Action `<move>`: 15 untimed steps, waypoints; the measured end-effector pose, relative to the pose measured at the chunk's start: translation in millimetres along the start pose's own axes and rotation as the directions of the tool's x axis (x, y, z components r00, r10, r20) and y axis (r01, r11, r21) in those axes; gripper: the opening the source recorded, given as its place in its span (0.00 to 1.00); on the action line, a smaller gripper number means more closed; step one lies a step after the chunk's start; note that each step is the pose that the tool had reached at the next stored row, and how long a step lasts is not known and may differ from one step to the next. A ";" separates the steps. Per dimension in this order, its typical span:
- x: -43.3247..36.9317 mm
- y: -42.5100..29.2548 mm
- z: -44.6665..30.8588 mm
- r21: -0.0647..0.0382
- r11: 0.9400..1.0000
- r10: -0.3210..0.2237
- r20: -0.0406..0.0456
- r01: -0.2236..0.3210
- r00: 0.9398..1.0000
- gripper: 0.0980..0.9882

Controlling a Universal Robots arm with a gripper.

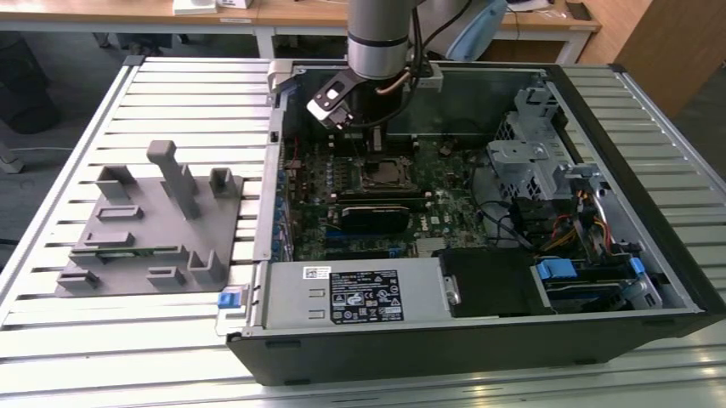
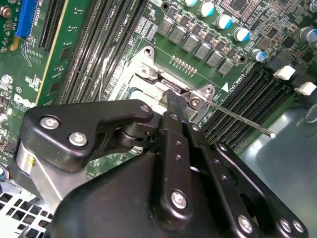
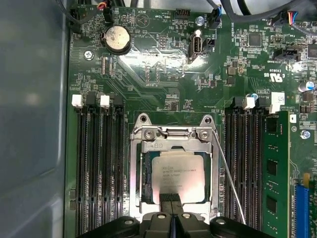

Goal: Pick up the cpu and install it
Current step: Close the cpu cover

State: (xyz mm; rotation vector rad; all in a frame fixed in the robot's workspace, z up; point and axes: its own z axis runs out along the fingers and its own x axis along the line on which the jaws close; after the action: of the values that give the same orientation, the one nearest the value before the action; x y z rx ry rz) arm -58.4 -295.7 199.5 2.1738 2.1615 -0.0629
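The slatted worktop (image 1: pixel 114 365) carried an open case (image 1: pixel 454 348) lying on its side. A grey fixture plate (image 1: pixel 148 246) sat beside the case, on the exterior view's left. My arm (image 1: pixel 380 38) reached down into the far end of the case, over the green board (image 3: pixel 163 84).

On the board, the socket (image 3: pixel 173 133) lay between rows of black memory slots, its metal frame around the cpu (image 3: pixel 179 173). The cpu rested flat inside the socket: a square chip with a dull silver-grey metal top and a thin pale edge. It had small dark print near one side and a soft glare across its middle. A thin wire lever (image 3: pixel 230 178) ran slantwise along one side of the socket.

My claw (image 3: pixel 171 197) had its fingers pressed together with nothing between them. In the first wrist view the black tip (image 2: pixel 174 101) sat at the cpu's near edge. I could not tell whether it touched the metal.
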 end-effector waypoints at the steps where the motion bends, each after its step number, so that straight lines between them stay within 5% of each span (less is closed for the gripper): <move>1: 0.0 0.0 0.2 0.000 1.000 0.000 0.000 0.000 1.000 0.03; 10: 0.3 5.8 0.0 -0.001 1.000 0.000 -0.002 0.000 1.000 0.03; 15: -0.7 6.0 -10.8 0.000 1.000 0.000 0.000 0.000 1.000 0.03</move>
State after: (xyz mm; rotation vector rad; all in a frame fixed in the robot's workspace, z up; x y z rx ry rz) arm -52.7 -295.6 210.5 2.1742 2.1617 -0.0627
